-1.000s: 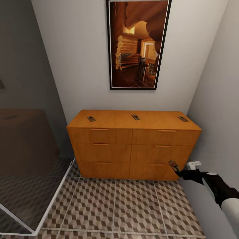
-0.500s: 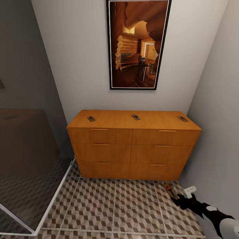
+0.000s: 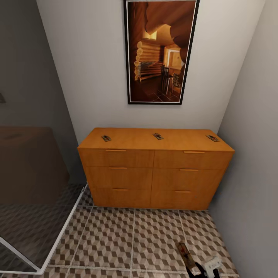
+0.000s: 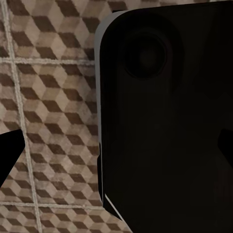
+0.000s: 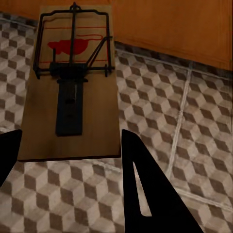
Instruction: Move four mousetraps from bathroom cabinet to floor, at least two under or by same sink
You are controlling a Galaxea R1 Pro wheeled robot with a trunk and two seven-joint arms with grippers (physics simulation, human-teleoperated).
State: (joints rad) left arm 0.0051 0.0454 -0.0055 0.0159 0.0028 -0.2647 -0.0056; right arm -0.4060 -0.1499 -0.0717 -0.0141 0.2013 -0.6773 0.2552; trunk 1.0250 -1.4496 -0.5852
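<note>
Mousetraps are the measure of progress: going left to right in the head view, three sit untouched on the orange cabinet, a left mousetrap near its left end, a middle mousetrap at the centre of the top, and a right mousetrap by the right corner. The fourth mousetrap is held well above the bathroom floor, right of centre, in front of the cabinet and near the right wall. I judge the task roughly a quarter along at best, with this one still being carried and three left to fetch. No sink appears in these pictures, so whether this spot will count as beside one cannot be told.

At the left of the scene, the left wrist view looks down on patterned tiles past a large dark body close to the lens; dark shapes at its edges may be fingers, but I cannot tell whether the left end effector is spread or pressed together.

At the right, the right end effector is down at the bottom edge of the head view, drawn back and well above the floor. In the right wrist view the carried trap lies board-flat between the two dark fingers, wire and red mark uppermost, cabinet base behind it. The fingers appear pinched on its near end; the board is clear of the tiles.
</note>
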